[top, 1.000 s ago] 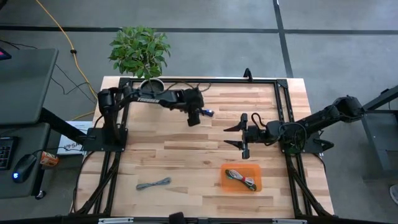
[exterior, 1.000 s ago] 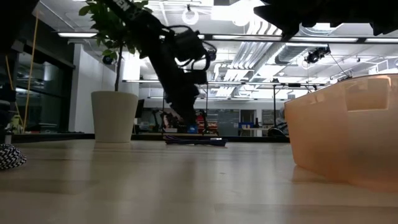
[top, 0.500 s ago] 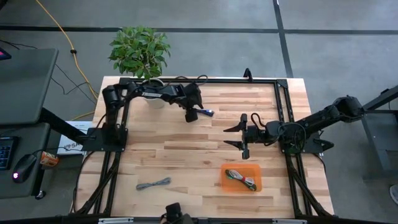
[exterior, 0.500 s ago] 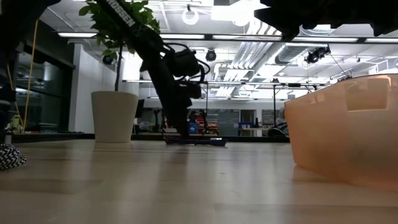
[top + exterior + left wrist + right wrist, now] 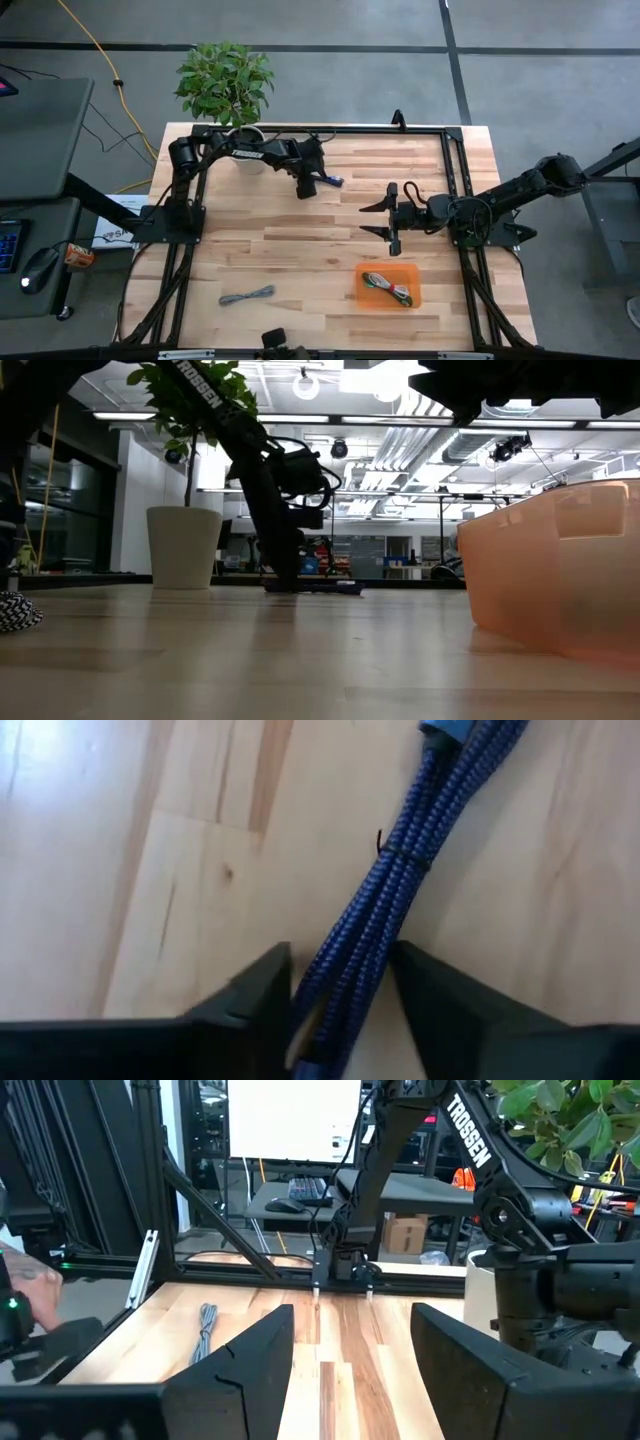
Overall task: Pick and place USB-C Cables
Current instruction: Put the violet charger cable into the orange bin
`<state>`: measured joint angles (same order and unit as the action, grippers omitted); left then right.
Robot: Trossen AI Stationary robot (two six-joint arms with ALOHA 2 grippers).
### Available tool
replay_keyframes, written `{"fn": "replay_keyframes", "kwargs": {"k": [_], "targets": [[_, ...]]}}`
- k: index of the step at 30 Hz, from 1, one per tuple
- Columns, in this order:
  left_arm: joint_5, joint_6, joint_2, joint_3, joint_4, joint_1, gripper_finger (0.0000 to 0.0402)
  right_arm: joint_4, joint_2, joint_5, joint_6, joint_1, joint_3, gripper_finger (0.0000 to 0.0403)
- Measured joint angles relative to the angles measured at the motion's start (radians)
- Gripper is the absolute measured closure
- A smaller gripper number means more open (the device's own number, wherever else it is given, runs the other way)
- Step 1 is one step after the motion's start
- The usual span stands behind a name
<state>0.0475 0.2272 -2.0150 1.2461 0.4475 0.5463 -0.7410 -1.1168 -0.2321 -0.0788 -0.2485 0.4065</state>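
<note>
The dark blue cable bundle (image 5: 331, 181) lies flat on the table near its far edge and shows as a braided bundle (image 5: 385, 910) in the left wrist view. My left gripper (image 5: 310, 186) is down at the table (image 5: 285, 584), open, one finger on each side of the bundle's end. The green bundle (image 5: 396, 291) lies inside the orange tray (image 5: 412, 270). The grey bundle (image 5: 247, 295) rests on the table's near left part. My right gripper (image 5: 391, 216) waits open over the right middle. My left gripper comes from above, its fingers (image 5: 262, 992) across the blue bundle's end (image 5: 335, 985) and close on both sides of it. I cannot tell whether they touch it. The bundle lies flat on the table.
A potted plant (image 5: 226, 82) stands at the far left corner. A black frame (image 5: 330, 130) runs along the far edge and sides. A person's hand (image 5: 22, 1285) shows near the table's near edge. Bare wood lies between the grey bundle and the tray.
My left gripper has come down toward the table and a little toward the far edge, ending with its fingers around the blue bundle's end. The blue bundle has stayed where it was.
</note>
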Motion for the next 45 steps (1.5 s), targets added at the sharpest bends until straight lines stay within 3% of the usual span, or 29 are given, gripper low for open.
{"fn": "replay_keyframes", "kwargs": {"k": [4,6,11,23,29,37,41,45], "targets": [[0.047,0.020,0.017,-0.004,0.019,-0.020,0.0358,0.000,0.000,0.000,-0.015,0.000,0.000,0.0211],[0.085,0.031,0.026,-0.005,0.036,-0.032,0.0387,0.000,0.000,0.000,-0.009,0.000,0.000,0.0211],[0.162,0.031,0.063,-0.009,0.065,-0.053,0.0396,0.003,0.000,0.000,-0.007,0.000,0.000,0.0211],[0.043,-0.049,0.230,-0.019,0.014,-0.122,0.0401,0.010,0.000,0.000,-0.007,0.000,0.000,0.0211],[0.005,-0.105,0.444,-0.146,-0.267,-0.235,0.0401,0.012,0.000,0.000,-0.007,0.000,0.000,0.0211],[0.078,-0.255,0.720,-0.524,-0.771,-0.412,0.0401,0.012,0.000,0.000,-0.007,0.000,0.000,0.0211],[0.131,-0.374,0.781,-0.710,-1.071,-0.492,0.0401,0.012,0.000,0.000,-0.008,0.000,0.000,0.0211],[0.191,-0.431,0.785,-0.820,-1.292,-0.580,0.0401,0.011,0.000,0.000,-0.008,0.000,0.000,0.0211]]}}
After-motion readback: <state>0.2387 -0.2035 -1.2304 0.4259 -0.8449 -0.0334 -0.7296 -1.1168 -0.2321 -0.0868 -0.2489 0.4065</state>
